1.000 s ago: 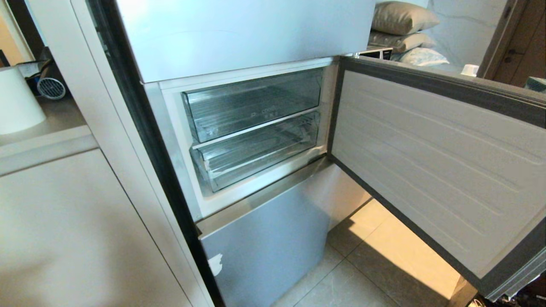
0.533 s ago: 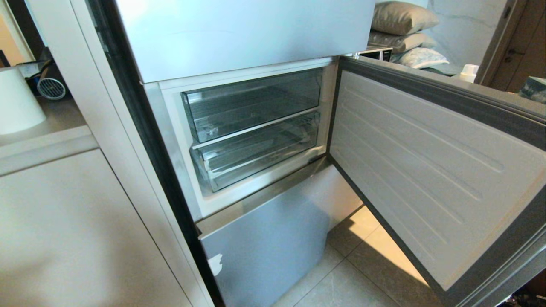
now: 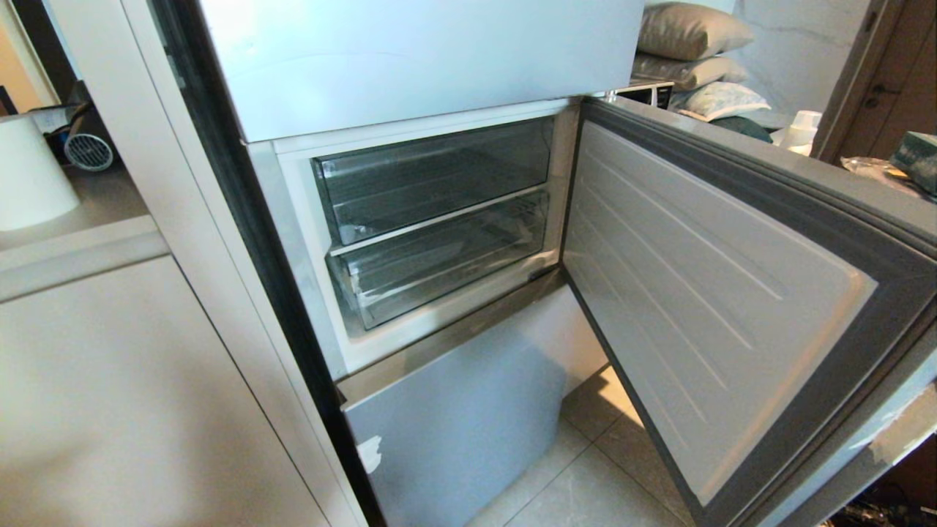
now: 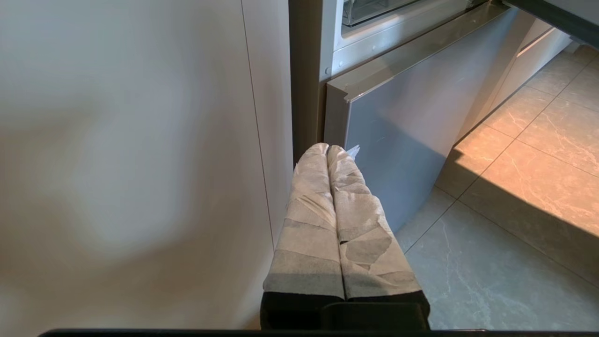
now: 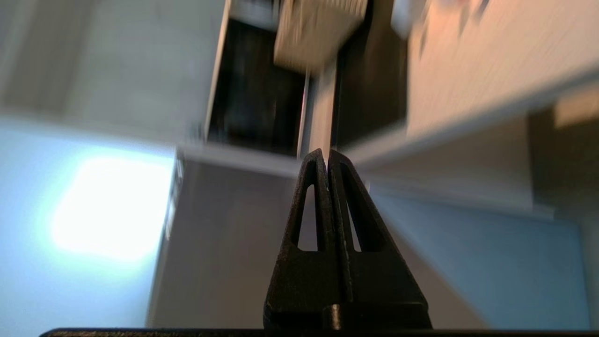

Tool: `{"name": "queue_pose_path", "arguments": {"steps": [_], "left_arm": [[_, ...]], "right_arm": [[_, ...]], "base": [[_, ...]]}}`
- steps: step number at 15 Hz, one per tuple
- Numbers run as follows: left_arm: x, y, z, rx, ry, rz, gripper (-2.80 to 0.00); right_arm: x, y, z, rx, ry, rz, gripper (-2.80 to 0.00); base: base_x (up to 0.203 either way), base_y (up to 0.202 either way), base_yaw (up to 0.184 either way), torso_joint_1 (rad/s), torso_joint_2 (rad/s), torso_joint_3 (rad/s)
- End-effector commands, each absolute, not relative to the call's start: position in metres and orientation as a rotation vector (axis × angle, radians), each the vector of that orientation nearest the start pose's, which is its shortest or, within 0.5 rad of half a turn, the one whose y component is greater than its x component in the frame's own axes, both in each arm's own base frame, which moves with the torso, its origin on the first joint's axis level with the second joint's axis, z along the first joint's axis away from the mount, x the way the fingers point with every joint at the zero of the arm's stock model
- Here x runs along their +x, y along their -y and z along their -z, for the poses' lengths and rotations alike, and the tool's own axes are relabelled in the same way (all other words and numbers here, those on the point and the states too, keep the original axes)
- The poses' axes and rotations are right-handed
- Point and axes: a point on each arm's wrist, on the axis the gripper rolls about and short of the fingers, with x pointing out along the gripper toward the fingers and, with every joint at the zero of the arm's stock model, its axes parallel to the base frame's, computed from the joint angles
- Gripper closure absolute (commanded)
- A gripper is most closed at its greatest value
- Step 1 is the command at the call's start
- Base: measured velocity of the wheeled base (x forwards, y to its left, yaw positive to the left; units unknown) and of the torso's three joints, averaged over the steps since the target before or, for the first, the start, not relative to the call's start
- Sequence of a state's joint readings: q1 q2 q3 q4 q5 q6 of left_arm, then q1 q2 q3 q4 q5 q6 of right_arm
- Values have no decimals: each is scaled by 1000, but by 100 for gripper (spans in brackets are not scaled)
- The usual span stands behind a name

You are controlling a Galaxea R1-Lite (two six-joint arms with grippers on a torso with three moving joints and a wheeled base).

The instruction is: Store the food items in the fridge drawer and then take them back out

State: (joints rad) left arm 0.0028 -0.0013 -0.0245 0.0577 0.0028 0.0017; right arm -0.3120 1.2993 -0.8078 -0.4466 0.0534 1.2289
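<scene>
So from where I'm sitting the fridge door [image 3: 732, 293] hangs wide open on the right side of the head view; behind it are two clear drawers stacked in the compartment, the upper drawer [image 3: 432, 176] and under it the fridge drawer [image 3: 439, 260] I actually care about, pushed fully in, ribbed floor showing through the front lip; nothing visible inside it. No sign of the food items in any view, so I can't say where they're sitting right now.

Left gripper [image 4: 332, 149] is parked low beside the cabinet panel [image 4: 140, 164], taped fingers pressed together, holding nothing, pointing toward the lower freezer front [image 4: 398, 140]; right gripper [image 5: 326, 153] has its black fingers pressed together too, empty, and its wrist view is too smeared to place it.

My guess on handling: that drawer is stiff, light, thin plastic and probably slick; I'd hook the stepped front lip near the middle and pull straight so it doesn't rack sideways; fingers need to spread first.
</scene>
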Motion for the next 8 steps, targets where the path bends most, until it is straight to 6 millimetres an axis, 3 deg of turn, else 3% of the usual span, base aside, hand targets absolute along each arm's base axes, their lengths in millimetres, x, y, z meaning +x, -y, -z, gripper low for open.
{"name": "queue_pose_path", "arguments": {"steps": [1, 5, 8], "left_arm": [[-25, 0, -76, 2, -34, -6, 0], [-25, 0, -76, 2, -34, -6, 0], [-25, 0, -76, 2, -34, -6, 0]], "right_arm": [[234, 17, -252, 1237, -57, 117, 0], [291, -66, -236, 1200, -226, -50, 0], [312, -149, -226, 1101, -299, -163, 0]], "base": [[0, 0, 0, 0, 0, 0], [0, 0, 0, 0, 0, 0], [0, 0, 0, 0, 0, 0]]}}
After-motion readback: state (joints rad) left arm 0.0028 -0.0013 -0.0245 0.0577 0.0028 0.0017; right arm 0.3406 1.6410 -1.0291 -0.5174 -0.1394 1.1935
